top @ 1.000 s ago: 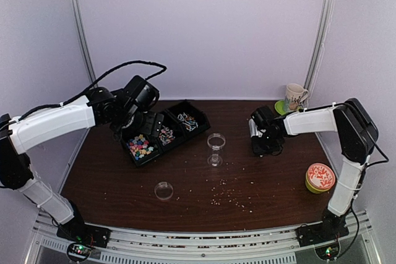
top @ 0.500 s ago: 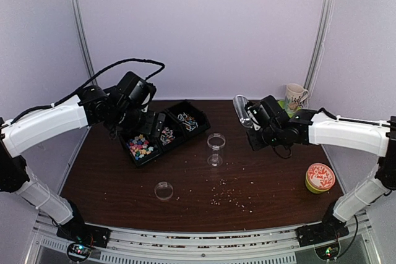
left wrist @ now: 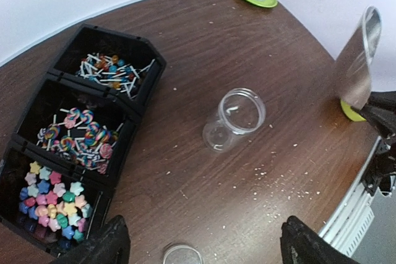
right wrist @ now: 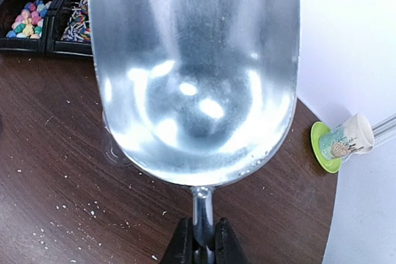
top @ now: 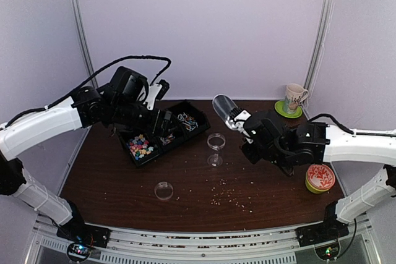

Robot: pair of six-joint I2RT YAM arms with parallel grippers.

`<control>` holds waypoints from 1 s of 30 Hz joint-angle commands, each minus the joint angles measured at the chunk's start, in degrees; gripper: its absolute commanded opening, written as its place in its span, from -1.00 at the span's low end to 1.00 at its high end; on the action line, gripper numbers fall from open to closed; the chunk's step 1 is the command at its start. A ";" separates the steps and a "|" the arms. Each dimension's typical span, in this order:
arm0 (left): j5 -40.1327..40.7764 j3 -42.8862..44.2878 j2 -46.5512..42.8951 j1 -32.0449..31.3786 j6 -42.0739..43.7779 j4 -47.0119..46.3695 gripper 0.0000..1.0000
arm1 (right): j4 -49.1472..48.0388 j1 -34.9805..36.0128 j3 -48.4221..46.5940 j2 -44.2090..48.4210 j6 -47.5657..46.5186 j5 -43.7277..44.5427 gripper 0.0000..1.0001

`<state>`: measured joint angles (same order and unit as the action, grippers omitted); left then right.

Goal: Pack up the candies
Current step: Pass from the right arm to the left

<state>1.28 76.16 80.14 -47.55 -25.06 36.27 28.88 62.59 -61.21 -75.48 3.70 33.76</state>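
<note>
While the left claw hangs over the black tray with its fingers spread wide and nothing between them, the candies all sit in the tray's end compartment, the one closest to the front of the table. Little star shapes: pink, yellow, blue, green.

Middle compartment has swirl lollipops, far one has skinny stick lollipops.

Right of the tray a clear jar stands open and empty. Its lid lies flat well apart from it, nearer the front edge.

The right claw is pinched tight on the handle of a shiny metal scoop, empty, held up beside the jar.

Mug on a green saucer sits at the back right, a round tin is on the right side, and crumbs are scattered in front.
</note>
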 commanded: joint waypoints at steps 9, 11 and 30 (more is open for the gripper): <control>-20.46 -2.69 -1.67 0.22 2.56 -9.54 0.48 | -1.14 9.78 1.08 -3.53 -7.97 12.66 -1.00; -20.93 -2.48 -1.58 0.18 2.65 -9.55 0.43 | -1.25 10.75 1.10 -4.15 -8.54 12.88 -1.00; -25.58 -1.19 2.64 -1.67 2.65 -10.87 -0.17 | -2.85 16.12 2.06 -5.37 -13.49 12.88 -1.00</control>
<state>-22.81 73.82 82.52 -48.97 -22.98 28.62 27.55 77.89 -60.12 -81.43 -8.58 45.28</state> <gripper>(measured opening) 0.434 0.083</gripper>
